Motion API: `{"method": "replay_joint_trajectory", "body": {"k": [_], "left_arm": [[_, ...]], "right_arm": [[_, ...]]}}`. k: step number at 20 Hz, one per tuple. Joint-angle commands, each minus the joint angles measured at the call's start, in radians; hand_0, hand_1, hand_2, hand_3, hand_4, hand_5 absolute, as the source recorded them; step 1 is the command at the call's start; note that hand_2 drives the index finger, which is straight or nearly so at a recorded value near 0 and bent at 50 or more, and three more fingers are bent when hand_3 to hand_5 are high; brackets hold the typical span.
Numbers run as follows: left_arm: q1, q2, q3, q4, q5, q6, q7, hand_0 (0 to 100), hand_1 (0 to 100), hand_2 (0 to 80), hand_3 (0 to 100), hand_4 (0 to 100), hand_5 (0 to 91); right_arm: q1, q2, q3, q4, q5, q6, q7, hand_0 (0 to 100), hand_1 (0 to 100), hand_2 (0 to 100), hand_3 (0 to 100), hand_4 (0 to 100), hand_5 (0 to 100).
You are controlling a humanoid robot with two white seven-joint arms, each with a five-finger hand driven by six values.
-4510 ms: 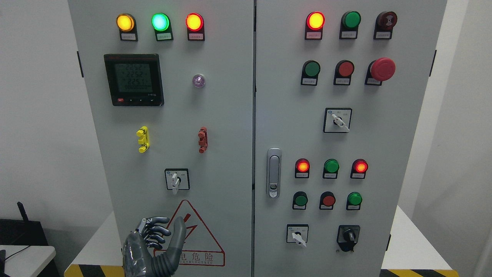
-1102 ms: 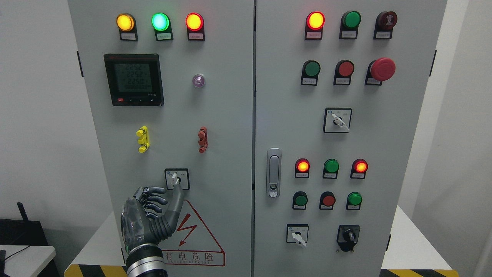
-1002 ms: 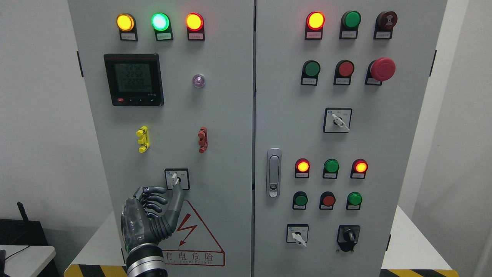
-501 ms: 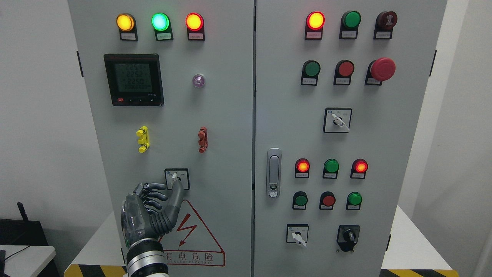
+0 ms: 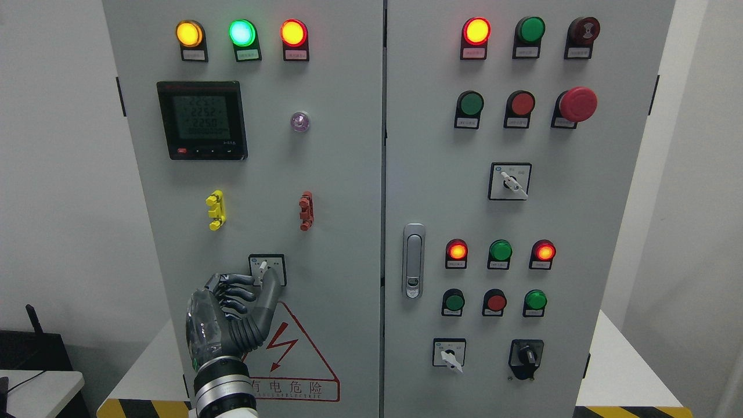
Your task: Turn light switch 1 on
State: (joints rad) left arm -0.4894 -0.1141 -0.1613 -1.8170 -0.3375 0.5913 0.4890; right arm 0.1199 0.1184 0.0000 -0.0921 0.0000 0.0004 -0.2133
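Observation:
The rotary switch (image 5: 264, 266), a white lever on a black-framed square plate, sits low on the cabinet's left door (image 5: 336, 174). My left hand (image 5: 262, 280) comes up from the bottom edge to just below and left of the switch. Its fingers (image 5: 235, 290) are curled. The thumb (image 5: 268, 290) stretches up over the plate's lower edge and hides the lever's lower end. The index tip lies by the plate's lower left corner. Whether the thumb presses the lever is unclear. No right arm shows.
Above the switch are yellow (image 5: 215, 210) and red (image 5: 306, 211) clips, a meter (image 5: 202, 120) and three lit lamps. The right door carries a latch (image 5: 413, 260), lamps, push buttons, a red mushroom button (image 5: 577, 104) and more rotary switches. A warning triangle (image 5: 290, 360) is beside my wrist.
Over 4.5 seconds my left hand rose from the warning triangle up to the switch. In the last half second it crept slightly higher, and the thumb now covers more of the plate.

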Motion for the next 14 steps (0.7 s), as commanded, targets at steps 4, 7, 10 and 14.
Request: {"method": "replay_joint_trajectory", "body": {"k": [4, 7, 10, 14], "left_arm": [[-0.001, 0.001, -0.007, 0.004, 0.000, 0.010, 0.000, 18, 55, 54.5, 77, 82, 74.8], [-0.001, 0.001, -0.009, 0.004, 0.000, 0.022, 0.000, 18, 54, 54.7, 77, 82, 74.8], [-0.001, -0.001, -0.009, 0.004, 0.000, 0.025, 0.000, 18, 54, 54.9, 78, 82, 74.9], [-0.006, 0.001, -0.009, 0.004, 0.000, 0.033, -0.001, 18, 53, 55.2, 78, 82, 74.7]], "right_arm": [[0.000, 0.001, 0.023, 0.000, 0.005, 0.000, 0.000, 12, 39, 0, 0, 0, 0], [0.000, 0.001, 0.023, 0.000, 0.005, 0.000, 0.000, 12, 39, 0, 0, 0, 0], [0.000, 0.000, 0.023, 0.000, 0.005, 0.000, 0.000, 12, 39, 0, 0, 0, 0], [0.000, 0.000, 0.023, 0.000, 0.005, 0.000, 0.000, 12, 39, 0, 0, 0, 0]]}}
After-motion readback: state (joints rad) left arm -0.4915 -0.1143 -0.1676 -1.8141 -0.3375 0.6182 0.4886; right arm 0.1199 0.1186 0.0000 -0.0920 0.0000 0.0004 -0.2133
